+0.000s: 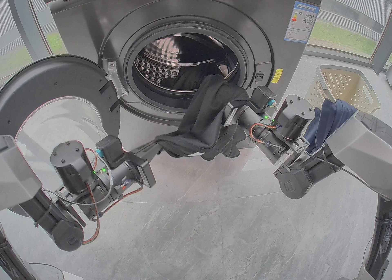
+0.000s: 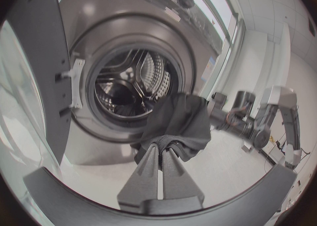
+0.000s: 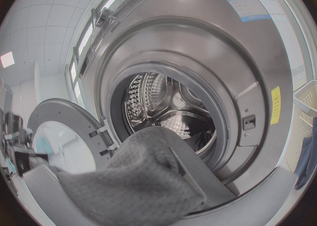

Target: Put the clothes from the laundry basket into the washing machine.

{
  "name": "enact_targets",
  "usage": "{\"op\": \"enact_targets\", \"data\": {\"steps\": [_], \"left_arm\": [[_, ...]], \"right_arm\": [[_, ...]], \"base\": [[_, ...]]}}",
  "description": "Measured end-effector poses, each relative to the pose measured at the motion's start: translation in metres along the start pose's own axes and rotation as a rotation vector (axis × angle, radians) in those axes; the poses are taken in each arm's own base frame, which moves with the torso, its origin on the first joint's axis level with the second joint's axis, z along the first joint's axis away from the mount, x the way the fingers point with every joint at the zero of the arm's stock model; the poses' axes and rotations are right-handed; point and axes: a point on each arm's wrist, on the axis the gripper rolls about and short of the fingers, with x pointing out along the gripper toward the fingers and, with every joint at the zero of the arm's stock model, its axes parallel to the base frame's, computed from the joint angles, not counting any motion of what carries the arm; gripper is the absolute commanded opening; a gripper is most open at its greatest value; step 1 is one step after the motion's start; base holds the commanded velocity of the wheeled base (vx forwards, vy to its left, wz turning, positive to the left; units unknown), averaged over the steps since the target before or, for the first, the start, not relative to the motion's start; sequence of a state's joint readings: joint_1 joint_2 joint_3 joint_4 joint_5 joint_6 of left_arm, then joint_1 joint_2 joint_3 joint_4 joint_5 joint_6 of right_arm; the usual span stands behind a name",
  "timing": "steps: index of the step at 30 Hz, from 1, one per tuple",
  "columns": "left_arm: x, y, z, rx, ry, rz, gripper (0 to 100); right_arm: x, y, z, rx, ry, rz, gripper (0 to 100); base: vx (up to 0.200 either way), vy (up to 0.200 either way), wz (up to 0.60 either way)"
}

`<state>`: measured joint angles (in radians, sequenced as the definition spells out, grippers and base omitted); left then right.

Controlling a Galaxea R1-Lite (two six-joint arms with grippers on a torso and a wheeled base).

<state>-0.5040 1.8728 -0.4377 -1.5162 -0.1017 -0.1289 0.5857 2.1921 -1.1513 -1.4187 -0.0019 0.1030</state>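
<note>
Black garment is clamped at its edge by the left gripper and draped over the right gripper, whose jaws it hides. Spread between both, it hangs at the washing machine mouth, seemingly for feeding in.

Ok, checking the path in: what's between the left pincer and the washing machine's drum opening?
The black garment, gripped by the left pincer, hangs before the drum opening; the left wrist view shows it.

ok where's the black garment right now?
Head view, centre: the black garment hangs at the open mouth of the washing machine, its lower edge pinched by the left gripper and its other side draped over the right arm.
</note>
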Motion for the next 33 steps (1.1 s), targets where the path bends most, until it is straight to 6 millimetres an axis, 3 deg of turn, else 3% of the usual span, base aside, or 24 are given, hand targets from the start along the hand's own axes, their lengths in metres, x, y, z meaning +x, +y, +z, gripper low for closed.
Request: {"op": "enact_targets", "data": {"steps": [3,4,12,22,28,33], "left_arm": [[0.005,0.004,-0.02,0.0,0.057,0.003,0],[0.007,0.005,-0.026,0.001,0.072,0.004,100],[0.019,0.013,-0.058,0.01,0.156,0.015,100],[-0.009,0.003,-0.083,0.028,0.317,-0.042,100],[-0.016,-0.003,-0.087,0.032,0.351,-0.068,100],[-0.004,-0.005,-0.08,0.039,0.296,-0.078,100]], "right_arm": [[-0.001,0.009,0.006,0.007,-0.007,0.011,0],[-0.001,0.011,0.008,0.01,-0.008,0.015,0],[-0.004,0.021,0.014,0.02,-0.012,0.029,0],[0.0,0.019,0.018,0.018,-0.026,0.025,0],[0.002,0.018,0.017,0.018,-0.027,0.022,0],[0.002,0.019,0.016,0.019,-0.023,0.021,0]], "base": [[0.0,0.0,0.0],[0.0,0.0,0.0],[0.0,0.0,0.0],[0.0,0.0,0.0],[0.0,0.0,0.0],[0.0,0.0,0.0]]}}
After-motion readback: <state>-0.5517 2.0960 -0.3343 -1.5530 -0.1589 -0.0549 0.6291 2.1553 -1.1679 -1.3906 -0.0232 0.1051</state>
